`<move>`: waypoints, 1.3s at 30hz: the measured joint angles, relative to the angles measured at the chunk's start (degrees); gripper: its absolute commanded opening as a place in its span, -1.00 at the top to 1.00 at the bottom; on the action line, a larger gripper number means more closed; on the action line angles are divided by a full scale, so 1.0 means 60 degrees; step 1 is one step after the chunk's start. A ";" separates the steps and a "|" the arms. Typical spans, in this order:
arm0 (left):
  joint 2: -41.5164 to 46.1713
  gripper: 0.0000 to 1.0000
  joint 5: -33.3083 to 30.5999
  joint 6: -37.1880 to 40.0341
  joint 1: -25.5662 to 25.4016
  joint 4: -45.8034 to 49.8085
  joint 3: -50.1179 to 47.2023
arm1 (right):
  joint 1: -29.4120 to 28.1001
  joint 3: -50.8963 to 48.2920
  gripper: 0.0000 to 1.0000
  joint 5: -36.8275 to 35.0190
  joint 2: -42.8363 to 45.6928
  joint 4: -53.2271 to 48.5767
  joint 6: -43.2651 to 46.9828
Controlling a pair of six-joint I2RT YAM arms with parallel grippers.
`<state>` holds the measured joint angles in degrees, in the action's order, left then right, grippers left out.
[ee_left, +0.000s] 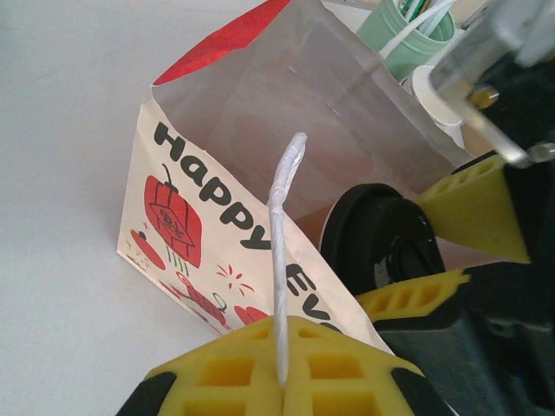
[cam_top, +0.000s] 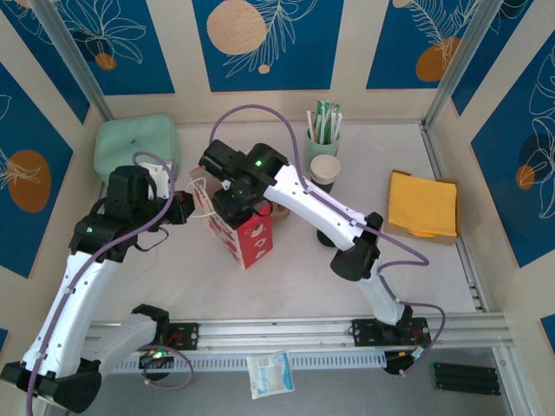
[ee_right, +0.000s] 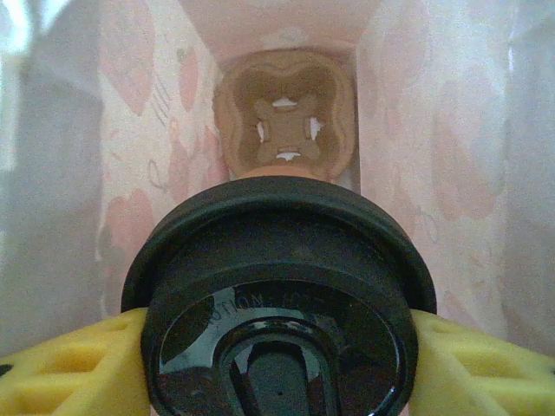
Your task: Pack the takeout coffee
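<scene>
The takeout coffee (ee_right: 277,295) shows its round black lid from above, and a strip of brown side under the lid (ee_left: 381,243) shows in the left wrist view. My right gripper (ee_right: 277,347) is shut on it, a yellow finger (ee_right: 61,364) on each side, holding it in the mouth of the red-and-white paper bag (cam_top: 247,238). A brown cardboard insert (ee_right: 284,121) lies at the bag's bottom. My left gripper (ee_left: 286,381) is shut on the bag's white twisted handle (ee_left: 284,234), at the bag's left side (cam_top: 186,208).
A mint-green cup of sticks (cam_top: 323,130) and a black-sided paper cup (cam_top: 326,169) stand behind the bag to the right. Yellow napkins (cam_top: 422,204) lie at the right, a mint pouch (cam_top: 134,147) at the back left, and a small packet (cam_top: 269,373) by the front rail.
</scene>
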<state>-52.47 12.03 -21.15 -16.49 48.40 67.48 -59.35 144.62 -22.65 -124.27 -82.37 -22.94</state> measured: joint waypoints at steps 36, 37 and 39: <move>-0.0029 1.00 -0.0007 0.0000 0.0000 -0.0007 -0.0135 | -0.0350 -0.2116 0.02 -0.1122 0.5730 0.0656 -0.0433; -0.0029 1.00 -0.0007 0.0000 0.0000 -0.0007 -0.0135 | -0.0321 -0.2452 0.01 -0.1191 0.6036 0.0667 -0.0525; -0.0029 1.00 -0.0007 0.0000 0.0000 -0.0007 -0.0135 | -0.0211 -0.3115 0.01 -0.1253 0.6604 0.0681 -0.0739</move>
<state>-52.64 11.99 -21.15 -16.49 48.36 66.67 -60.62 125.93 -30.17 -84.64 -78.28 -27.38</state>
